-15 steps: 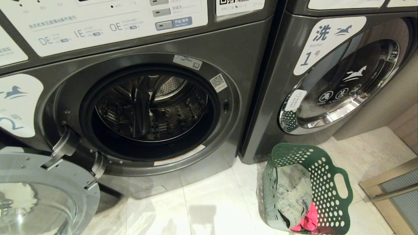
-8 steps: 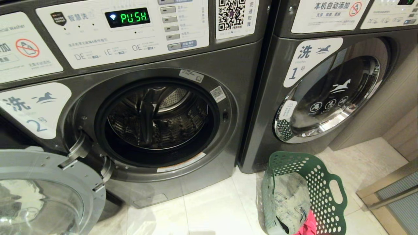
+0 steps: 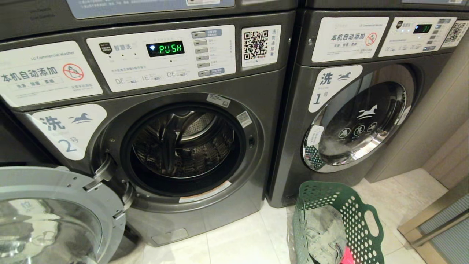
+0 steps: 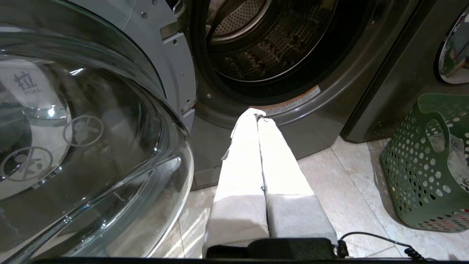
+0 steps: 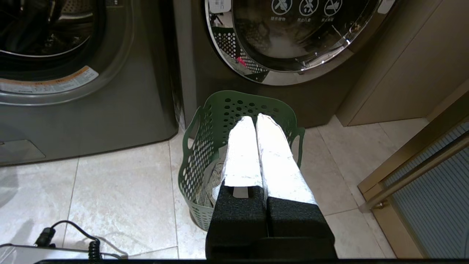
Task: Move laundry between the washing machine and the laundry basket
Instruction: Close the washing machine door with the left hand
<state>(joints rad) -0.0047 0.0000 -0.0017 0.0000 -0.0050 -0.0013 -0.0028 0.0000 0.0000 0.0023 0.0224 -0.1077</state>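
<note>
I see the laundry all in the green laundry basket, right of washing machine 2 with its empty drum, so nothing's transferred, and both left gripper and right gripper are clenched empty.

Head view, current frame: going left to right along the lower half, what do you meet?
Swung-open glass door → washing machine number 2's open drum → shut door of machine number 1 → green laundry basket holding laundry → wooden cabinet.
</note>
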